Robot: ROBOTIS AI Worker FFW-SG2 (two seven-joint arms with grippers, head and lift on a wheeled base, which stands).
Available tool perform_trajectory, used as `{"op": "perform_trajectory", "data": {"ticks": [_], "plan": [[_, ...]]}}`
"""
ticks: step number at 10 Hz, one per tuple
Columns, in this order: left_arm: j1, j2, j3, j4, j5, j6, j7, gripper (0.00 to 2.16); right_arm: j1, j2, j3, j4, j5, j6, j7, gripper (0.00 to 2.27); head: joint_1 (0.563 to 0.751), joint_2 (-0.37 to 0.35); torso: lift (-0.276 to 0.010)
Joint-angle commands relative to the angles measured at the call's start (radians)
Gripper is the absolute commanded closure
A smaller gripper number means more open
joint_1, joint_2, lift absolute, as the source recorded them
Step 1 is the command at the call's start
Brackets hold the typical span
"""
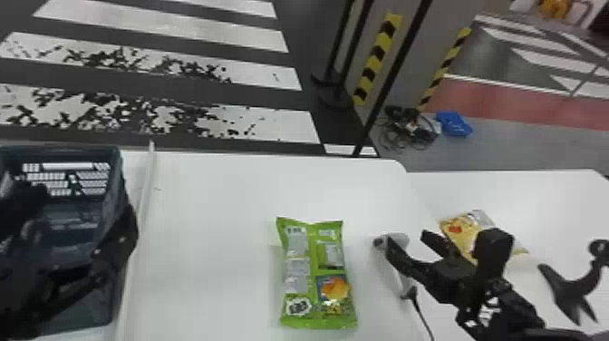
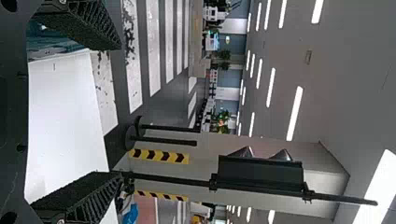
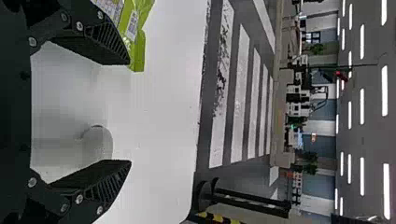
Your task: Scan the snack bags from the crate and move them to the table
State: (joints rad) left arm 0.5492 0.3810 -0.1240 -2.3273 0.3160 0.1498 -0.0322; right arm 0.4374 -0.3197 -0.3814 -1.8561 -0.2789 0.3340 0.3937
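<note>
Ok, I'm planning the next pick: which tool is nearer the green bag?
Right. The right tool is just right of the green bag; the left tool is far to its left, by the crate.

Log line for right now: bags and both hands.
green snack bag on middle table | yellow snack bag on right-hand table | left hand open, empty, by crate | right hand open, empty, right of green snack bag
</note>
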Motion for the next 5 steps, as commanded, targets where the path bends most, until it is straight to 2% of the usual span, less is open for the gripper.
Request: {"op": "perform_trajectory", "data": {"ticks": [1,5], "plan": [[-0.011,-0.002,0.001,0.011,0.012,0.0,-0.002,0.03,-0.032,-0.019,-0.017,0.067,-0.026,0.037,0.021,0.02,0.695,-0.35,-0.095],[-0.06,-0.011,-0.011,0.066,0.024,0.003,-0.014,0.03,-0.144,-0.056,0.024,0.271,-0.003,0.034,0.096,0.04,0.695,-0.35,-0.095]]}}
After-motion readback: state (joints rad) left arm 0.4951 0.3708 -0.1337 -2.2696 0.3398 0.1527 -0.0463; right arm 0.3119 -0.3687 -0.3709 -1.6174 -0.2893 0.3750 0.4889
